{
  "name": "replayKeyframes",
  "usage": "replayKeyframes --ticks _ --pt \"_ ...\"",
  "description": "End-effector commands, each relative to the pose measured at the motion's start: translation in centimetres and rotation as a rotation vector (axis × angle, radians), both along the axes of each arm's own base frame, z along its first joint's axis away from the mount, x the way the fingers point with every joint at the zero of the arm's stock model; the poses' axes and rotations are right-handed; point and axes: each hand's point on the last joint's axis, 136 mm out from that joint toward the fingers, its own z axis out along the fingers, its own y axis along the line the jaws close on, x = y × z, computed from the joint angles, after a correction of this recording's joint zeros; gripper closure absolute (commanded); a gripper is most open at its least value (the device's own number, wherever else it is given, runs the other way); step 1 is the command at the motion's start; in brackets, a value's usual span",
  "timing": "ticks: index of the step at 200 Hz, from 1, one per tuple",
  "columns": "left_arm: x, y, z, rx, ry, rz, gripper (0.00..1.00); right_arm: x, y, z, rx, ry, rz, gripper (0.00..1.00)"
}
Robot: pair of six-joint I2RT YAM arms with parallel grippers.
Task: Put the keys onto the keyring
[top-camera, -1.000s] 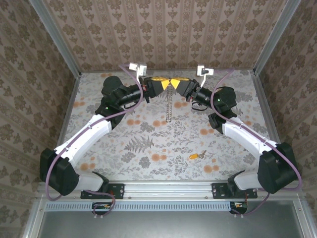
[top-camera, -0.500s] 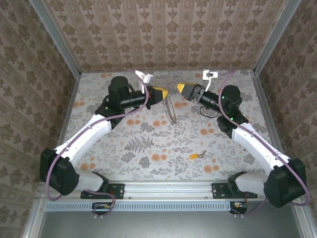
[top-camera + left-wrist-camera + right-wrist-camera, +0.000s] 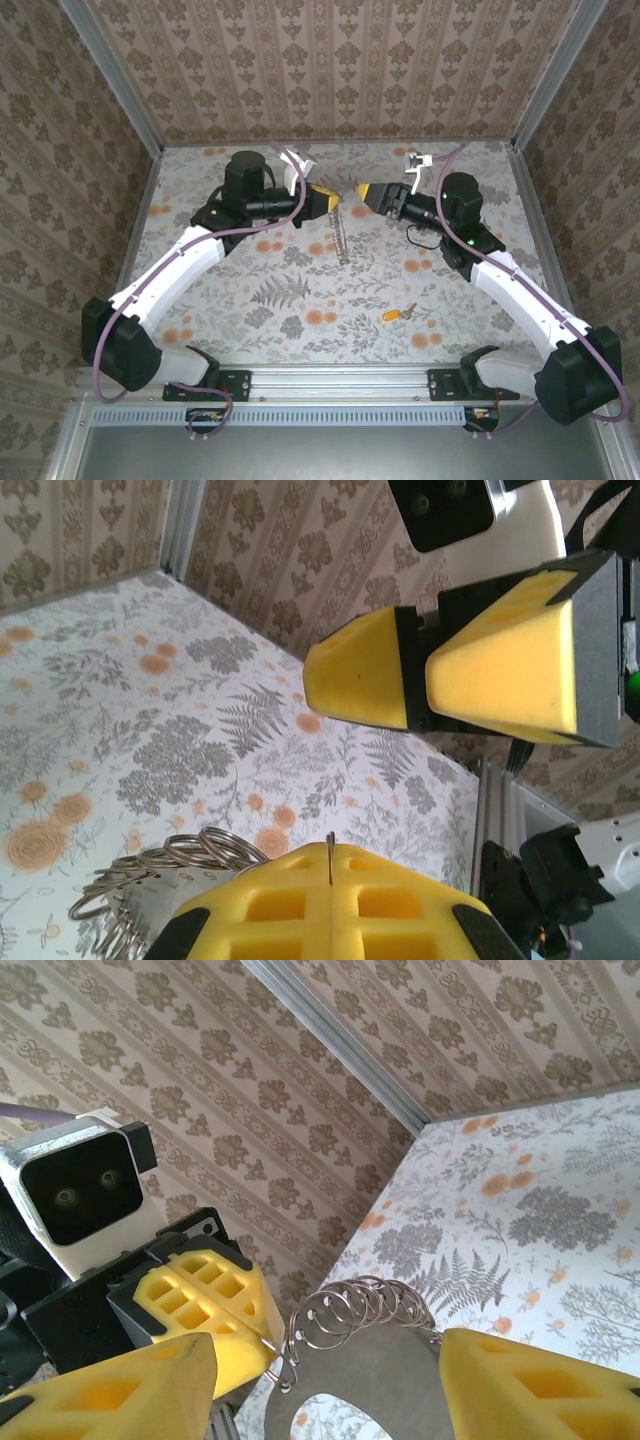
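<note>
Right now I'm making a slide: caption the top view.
Left gripper holds the keyring beside the right gripper over the floral table; the key lies apart, nearer the front.

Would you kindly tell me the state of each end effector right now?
Left end effector: closed on the keyring.
Right end effector: open.

The table wears a pale cloth printed with grey ferns and orange flowers, with patterned walls on three sides. One thing lies plainly on it — a tiny key with an orange-yellow head, flat on the cloth near the front edge, right of the middle. The keyring hangs over the centre; whether its low end touches the cloth cannot be told.
</note>
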Motion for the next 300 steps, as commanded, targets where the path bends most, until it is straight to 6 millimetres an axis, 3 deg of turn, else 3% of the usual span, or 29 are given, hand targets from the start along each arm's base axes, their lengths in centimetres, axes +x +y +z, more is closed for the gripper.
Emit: replayKeyframes --ticks 1,145,233,300 --pt "-0.8 -0.1 1.5 0.0 -0.061 -0.079 1.0 -0.5 -0.3 0.6 -0.035 -0.013 0.003 0.37" --pt "-1.8 0.7 1.5 0.021 -0.047 -0.207 1.0 -0.8 5.0 0.9 -0.095 -0.084 0.198 0.37" --pt "-2.2 0.6 2.8 0.002 -0.027 -0.259 1.0 -0.7 6.0 0.8 -0.091 -0.14 0.251 0.37" --pt "-2.8 0.6 4.6 -0.038 -0.049 -0.293 1.0 -1.1 4.3 1.7 -0.078 -0.197 0.204 0.38"
